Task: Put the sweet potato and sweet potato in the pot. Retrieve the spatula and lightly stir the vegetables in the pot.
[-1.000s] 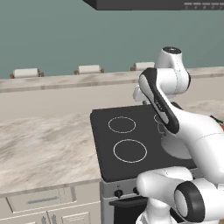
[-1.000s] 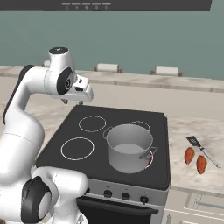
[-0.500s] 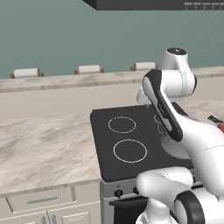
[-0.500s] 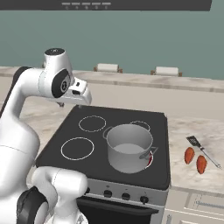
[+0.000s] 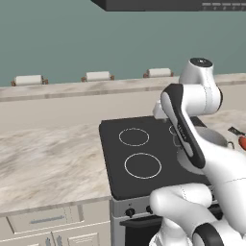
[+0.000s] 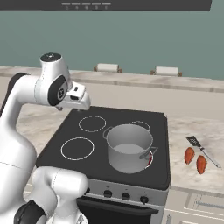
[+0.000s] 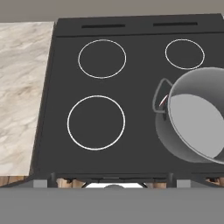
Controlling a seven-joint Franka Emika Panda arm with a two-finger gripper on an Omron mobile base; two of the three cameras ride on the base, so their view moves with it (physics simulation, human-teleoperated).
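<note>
The grey pot (image 6: 129, 148) stands on the front right burner of the black stove, with nothing in it; it also shows at the right of the hand view (image 7: 197, 120) and half hidden behind my arm (image 5: 215, 138). Two orange-red sweet potatoes (image 6: 189, 155) (image 6: 201, 164) lie side by side on the counter right of the stove. The dark spatula (image 6: 203, 152) lies just beyond them. My gripper (image 6: 78, 100) hovers high above the stove's front edge, left of the pot, far from all of them. It looks down on the stove (image 7: 112, 180), open, with nothing between its fingers.
The stove top (image 6: 87, 151) has bare burner rings left of the pot. Marble counter (image 5: 48, 153) runs on both sides of the stove. A raised ledge (image 6: 131, 81) along the back wall carries small white holders. A hood hangs overhead.
The upper arm has drawn back a little toward my base and the hand has dipped slightly. Pot, sweet potatoes and spatula have not moved.
</note>
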